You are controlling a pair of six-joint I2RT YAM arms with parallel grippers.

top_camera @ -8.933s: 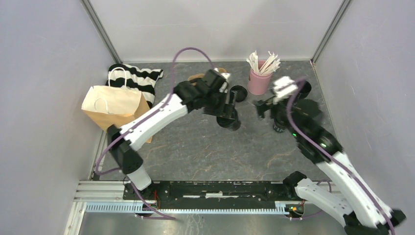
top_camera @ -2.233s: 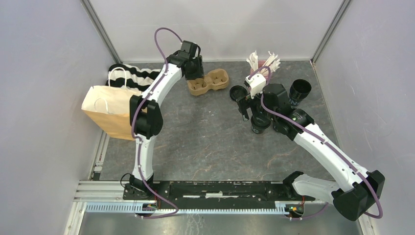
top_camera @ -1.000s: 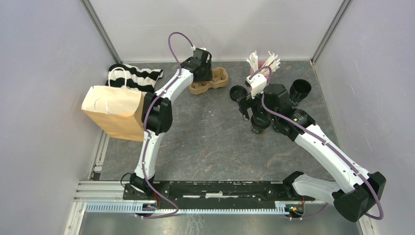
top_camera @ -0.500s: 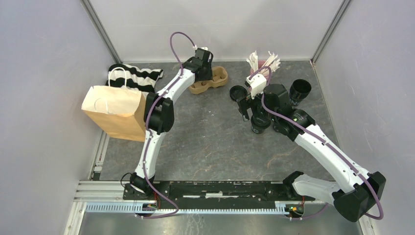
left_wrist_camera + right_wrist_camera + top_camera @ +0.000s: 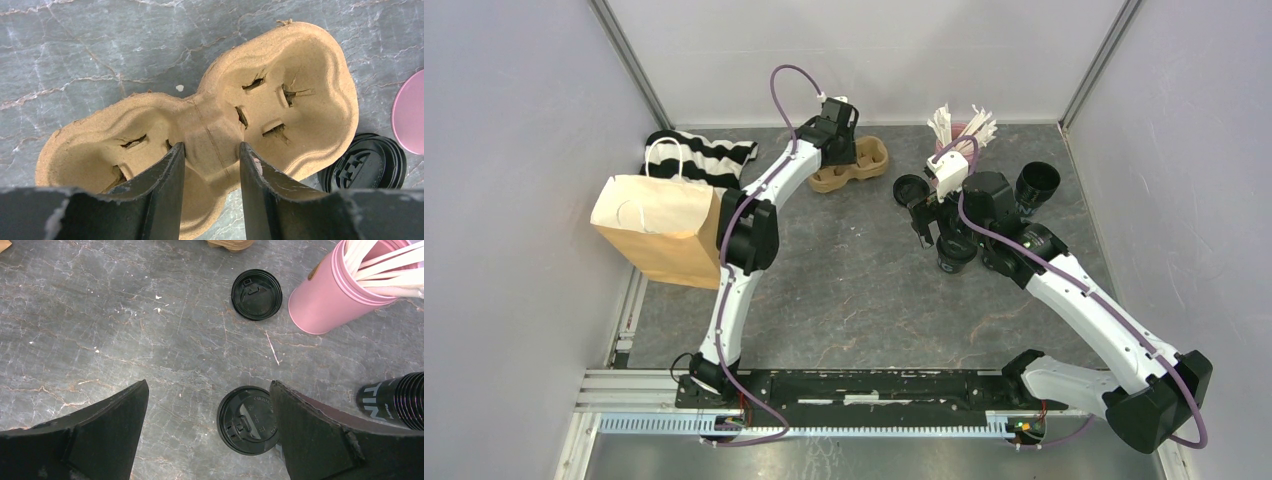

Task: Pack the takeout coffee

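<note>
One takeout coffee cup (image 5: 957,256) stands upright with its black lid (image 5: 247,420) on. My right gripper (image 5: 209,390) hangs open above it, and the lid sits close to the right finger. A second black cup (image 5: 1036,185) stands upright without a lid; its pale lettering (image 5: 395,401) shows. A loose black lid (image 5: 256,294) lies flat on the table. My left gripper (image 5: 212,147) is down on the brown pulp carrier tray (image 5: 300,90). Its fingers press both sides of the narrow middle bridge between the two empty holes.
A pink cup (image 5: 325,300) of white sticks (image 5: 961,125) stands at the back, beside the loose lid. A brown paper bag (image 5: 656,225) with handles stands at the left, with a black-and-white striped cloth (image 5: 704,155) behind it. Walls close in on three sides.
My left gripper's jaws have narrowed onto the carrier tray's middle bridge, and the arm moved a long way across and down. The right arm has moved down and its gripper has turned.
</note>
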